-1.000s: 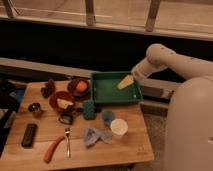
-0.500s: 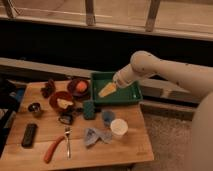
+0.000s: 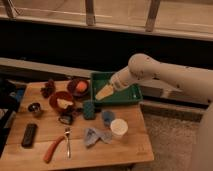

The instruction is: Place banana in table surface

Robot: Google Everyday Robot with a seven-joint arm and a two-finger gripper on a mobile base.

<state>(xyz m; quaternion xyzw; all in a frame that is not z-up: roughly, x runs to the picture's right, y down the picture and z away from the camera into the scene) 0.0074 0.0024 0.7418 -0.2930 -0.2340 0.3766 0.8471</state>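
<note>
The banana (image 3: 64, 103) is a small pale yellow piece lying in the red bowl (image 3: 56, 98) on the left part of the table surface (image 3: 130, 145), a light brown plank top. My gripper (image 3: 104, 93) is the pale wedge at the end of the white arm. It hangs over the left half of the green tray (image 3: 125, 95), to the right of the red bowl and apart from the banana. I see nothing that I can make out in the gripper.
A dark bowl holding a round orange fruit (image 3: 80, 86) stands behind the red bowl. A green sponge (image 3: 89, 110), blue cup (image 3: 107, 117), white cup (image 3: 119, 128), grey cloth (image 3: 95, 136), orange-red stick (image 3: 52, 148), fork (image 3: 68, 142), black remote (image 3: 29, 135) and metal cup (image 3: 34, 108) lie around.
The arm has swung left, bringing the gripper from the tray's right side to over its left half. Nothing on the table has moved.
</note>
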